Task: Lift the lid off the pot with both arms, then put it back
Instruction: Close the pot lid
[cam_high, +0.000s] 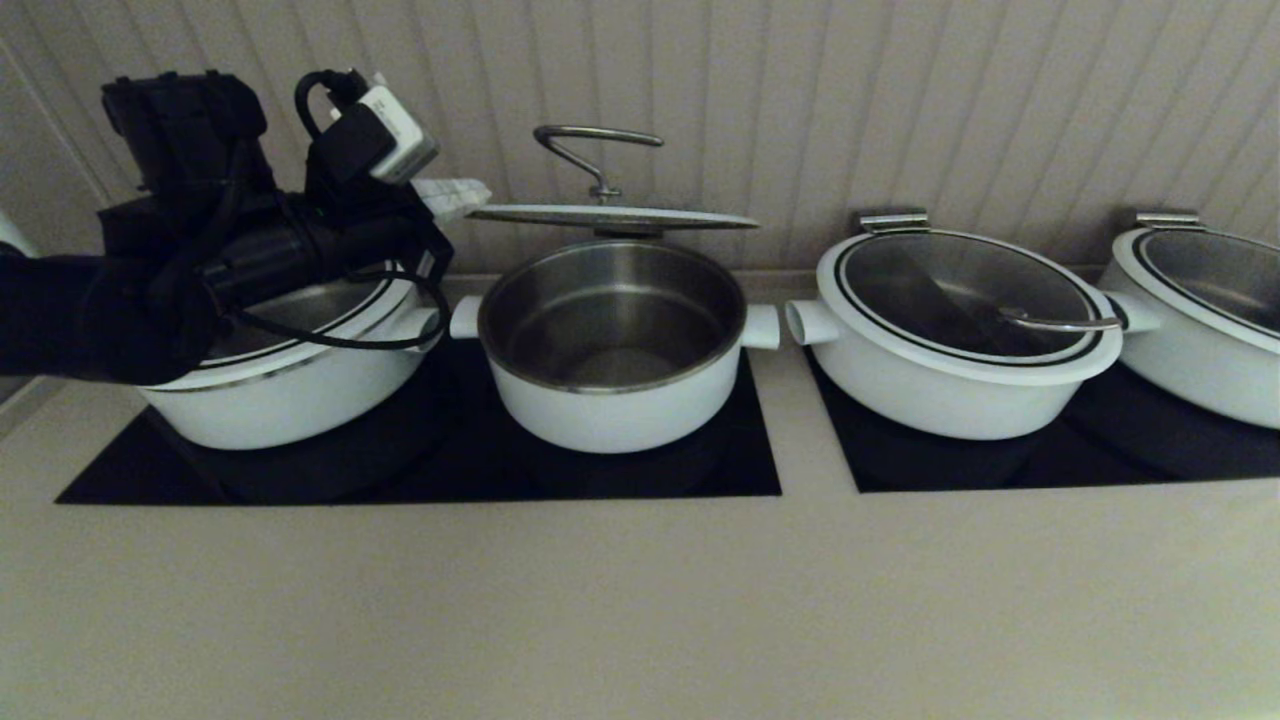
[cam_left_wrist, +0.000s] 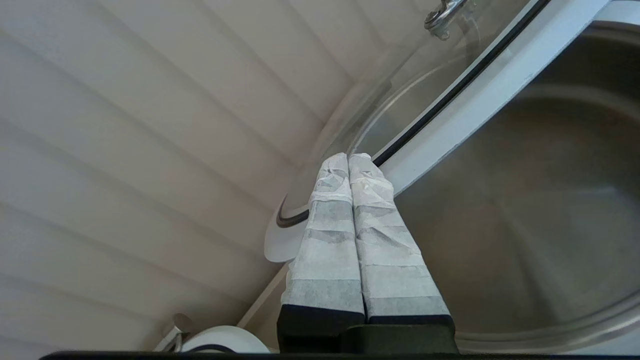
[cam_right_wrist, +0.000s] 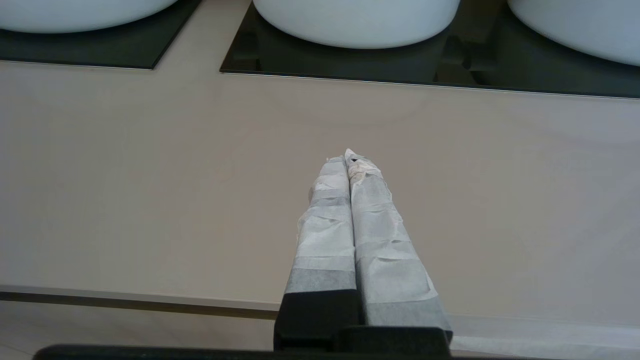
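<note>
My left arm (cam_high: 180, 260): black, looping black cables, white box at wrist. Both grippers' fingers (cam_left_wrist: 350, 225) are wrapped in pale, wrinkled tape.

A wide, shallow white pot (cam_high: 290, 395) sits at the left of the frame on a black cooktop panel (cam_high: 420, 470). Right of centre, a second wide white pot (cam_high: 930, 390) wears a glass lid (cam_high: 965, 295) with a steel bar handle. A third white pot (cam_high: 1200, 330) is cut by the right edge. Both share another black panel (cam_high: 1050, 455). The beige counter (cam_high: 640, 600) fills the lower frame, a ribbed pale wall (cam_high: 900, 100) the top.
</note>
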